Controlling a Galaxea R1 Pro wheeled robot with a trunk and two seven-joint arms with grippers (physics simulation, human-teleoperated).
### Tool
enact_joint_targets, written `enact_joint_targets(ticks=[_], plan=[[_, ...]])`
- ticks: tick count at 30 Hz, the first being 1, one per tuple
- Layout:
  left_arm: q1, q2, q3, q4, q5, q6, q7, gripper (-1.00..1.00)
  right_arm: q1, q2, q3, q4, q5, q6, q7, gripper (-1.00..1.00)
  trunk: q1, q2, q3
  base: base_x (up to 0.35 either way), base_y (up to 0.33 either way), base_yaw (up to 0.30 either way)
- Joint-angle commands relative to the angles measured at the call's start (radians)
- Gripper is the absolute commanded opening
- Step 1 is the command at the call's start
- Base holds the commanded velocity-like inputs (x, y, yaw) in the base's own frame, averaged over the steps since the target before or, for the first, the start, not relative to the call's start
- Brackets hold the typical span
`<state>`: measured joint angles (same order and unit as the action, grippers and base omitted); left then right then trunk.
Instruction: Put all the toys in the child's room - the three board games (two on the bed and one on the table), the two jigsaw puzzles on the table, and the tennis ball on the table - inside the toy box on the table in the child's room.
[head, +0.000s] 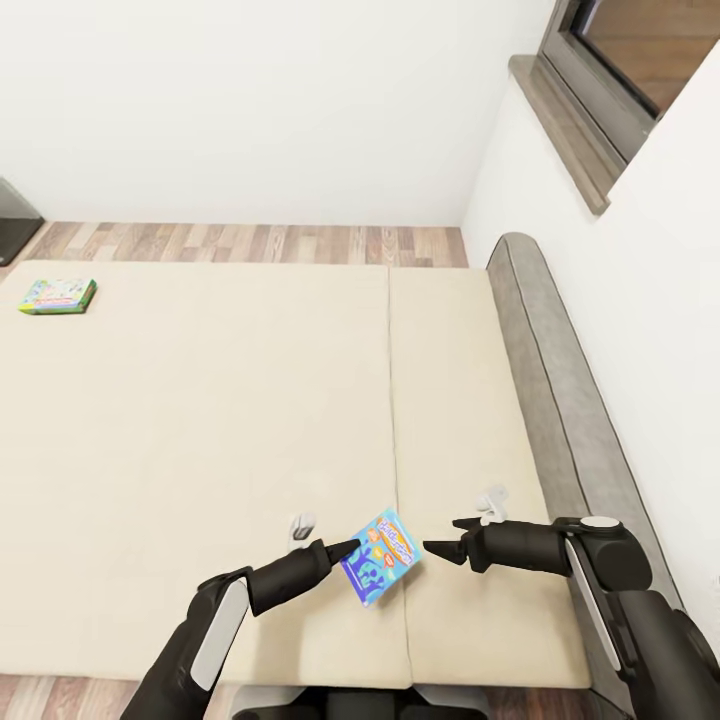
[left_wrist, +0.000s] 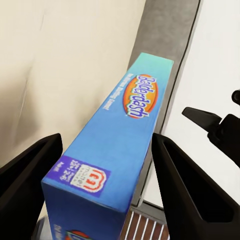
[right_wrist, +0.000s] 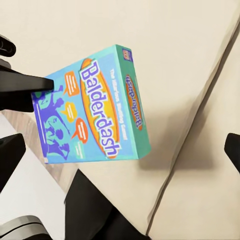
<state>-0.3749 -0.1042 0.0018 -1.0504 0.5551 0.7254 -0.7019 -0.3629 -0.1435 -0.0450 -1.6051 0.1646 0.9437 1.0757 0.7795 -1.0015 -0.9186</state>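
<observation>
A blue board game box lettered "Balderdash" (head: 380, 560) hangs tilted just above the bed's near edge. My left gripper (head: 350, 560) is shut on it. In the left wrist view the box (left_wrist: 120, 135) sits narrow side up between the two black fingers (left_wrist: 30, 175). My right gripper (head: 442, 537) is open, a short gap to the right of the box and not touching it. The right wrist view shows the box's printed face (right_wrist: 95, 115) with its shadow on the bed. A second board game (head: 57, 296), green and white, lies flat at the bed's far left corner.
The beige bed (head: 200, 420) has a seam running down its middle. A grey padded headboard (head: 560, 380) lines its right side against the white wall. A window (head: 610, 80) sits high on the right. A strip of wood floor (head: 250, 243) runs beyond the bed, with a dark object (head: 15, 220) at the far left.
</observation>
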Motion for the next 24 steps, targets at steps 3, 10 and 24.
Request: enact_joint_targets(ticks=[3,10,24], plan=[[0.000,0.000,0.001,0.000,0.002,0.004,0.001,-1.00,-0.001,0.000,-0.001,-0.001,0.010,0.005,0.010,1.00,-0.012,0.021,0.009,0.000,0.000,0.000],[0.000,0.000,0.001,0.000,0.002,0.003,0.001,-1.00,-0.001,0.000,-0.002,-0.001,0.010,0.008,0.010,1.00,-0.038,0.070,0.031,0.000,0.000,0.000],[0.001,0.001,0.001,0.000,0.001,0.001,0.001,-1.00,-0.001,0.002,-0.002,-0.001,0.010,0.013,0.009,1.00,-0.092,0.168,0.085,0.000,0.000,0.000]])
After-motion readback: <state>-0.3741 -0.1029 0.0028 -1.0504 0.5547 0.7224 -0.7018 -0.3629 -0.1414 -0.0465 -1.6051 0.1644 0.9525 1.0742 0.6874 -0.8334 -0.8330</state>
